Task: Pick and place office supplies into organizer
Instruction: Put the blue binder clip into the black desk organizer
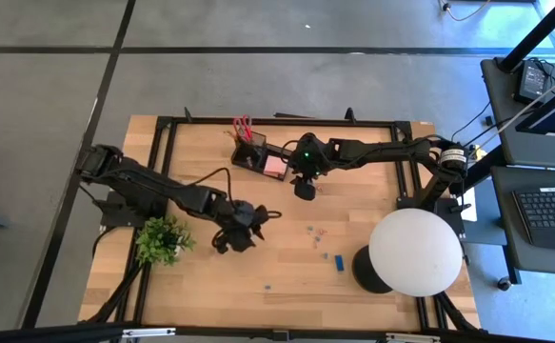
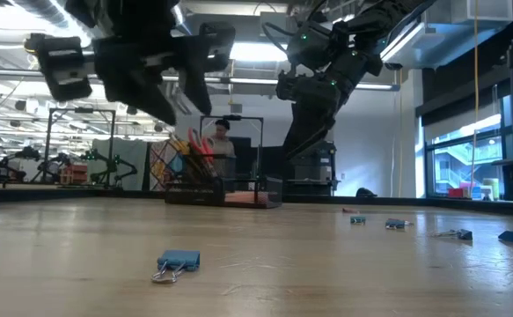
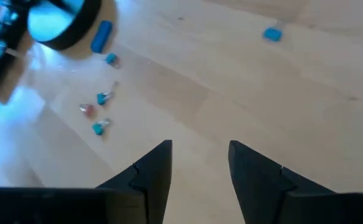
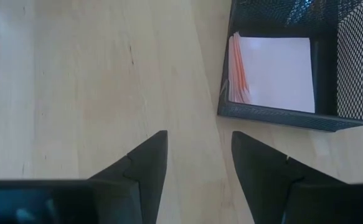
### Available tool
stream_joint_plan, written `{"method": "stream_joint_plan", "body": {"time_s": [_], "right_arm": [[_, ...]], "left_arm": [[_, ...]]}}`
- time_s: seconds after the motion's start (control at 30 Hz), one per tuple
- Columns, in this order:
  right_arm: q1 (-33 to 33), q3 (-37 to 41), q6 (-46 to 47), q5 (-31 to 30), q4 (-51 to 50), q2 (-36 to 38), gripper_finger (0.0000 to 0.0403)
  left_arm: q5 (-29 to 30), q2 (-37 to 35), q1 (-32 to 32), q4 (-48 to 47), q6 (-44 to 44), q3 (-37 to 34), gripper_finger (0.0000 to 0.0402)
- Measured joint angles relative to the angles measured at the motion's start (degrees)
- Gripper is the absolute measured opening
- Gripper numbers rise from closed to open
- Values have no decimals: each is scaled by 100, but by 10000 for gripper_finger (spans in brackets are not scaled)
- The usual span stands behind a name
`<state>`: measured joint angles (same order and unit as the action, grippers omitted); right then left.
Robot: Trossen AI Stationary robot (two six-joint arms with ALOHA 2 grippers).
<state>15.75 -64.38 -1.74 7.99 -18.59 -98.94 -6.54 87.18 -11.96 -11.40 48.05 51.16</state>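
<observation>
Claws both open and empty. Left gripper [image 3: 200, 149] up over bare wood near the middle of the table [image 1: 201, 286], fingers apart, nothing between them. Right gripper [image 4: 200, 140] up in the air just right of the organizer [image 1: 263, 157], fingers apart too, holding nothing.

Looks like the step of going for the next small thing. Already put away: red scissors [image 1: 242, 129] standing in the tall cup, pink pad [image 4: 274, 73] lying flat in the low tray.

Left to pick: tiny clips [image 1: 315, 232] in a little bunch on the wood, a bit to the right of the left gripper. Just past them, nearer and more to the right, the small blue block [image 1: 339, 261], close by the lamp [image 1: 415, 250]. One more clip [image 2: 177, 262] alone near the front edge, apart from the rest.

Next move, at a guess: swing right over the bunch, line up on one clip, go down low, then pinch. Tricky, since so small and flat. Plant [image 1: 163, 238] off to the left, out of the way.
</observation>
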Motion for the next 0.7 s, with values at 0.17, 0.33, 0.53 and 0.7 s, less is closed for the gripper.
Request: {"method": "stream_joint_plan", "body": {"time_s": [0.17, 0.33, 0.53, 0.7], "right_arm": [[0, 0, 20, 0, -15, 0, 181], [-24, 0, 285, 4, -44, 0, 181], [-33, 0, 305, 3, -46, 0, 181], [-33, 0, 407, 2, -48, 0, 181]], "left_arm": [[216, 19, 6, 183, -254, 0, 149], [557, 19, -1, 748, -1151, 0, 143], [552, -12, -87, 1079, -1184, 2, 139], [347, -13, -83, 568, -953, 2, 139]]}}
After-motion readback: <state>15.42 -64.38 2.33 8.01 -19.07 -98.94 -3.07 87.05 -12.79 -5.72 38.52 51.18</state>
